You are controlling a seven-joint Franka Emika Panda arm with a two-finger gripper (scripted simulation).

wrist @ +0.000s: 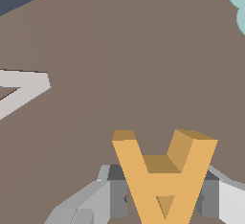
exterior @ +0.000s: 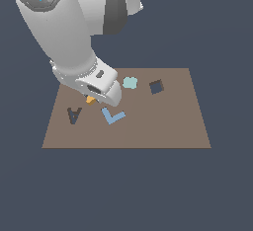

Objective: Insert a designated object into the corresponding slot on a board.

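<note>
Simulated Panda arm w/ end effector (exterior: 92,98) low over the brown board (exterior: 163,126), clenched on the orange A-shaped block (wrist: 162,180); wrist view shows fingers (wrist: 210,199) pressed on both sides of it. In ext. view only a bit of orange shows under the hand, just beside the dark A-shaped slot (exterior: 74,115) near the board's left edge. Light-blue L piece (exterior: 113,115) sits mid-board, pale teal piece (exterior: 130,82) and dark square hole (exterior: 156,87) toward the far edge. White V piece (wrist: 21,93) visible in wrist view.

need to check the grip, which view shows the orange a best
The wrist view: the orange A fills the lower frame, its legs and crossbar plain, with the tool's fingers on either side of it. The exterior view shows only a small orange sliver under the arm, over the board.
</note>
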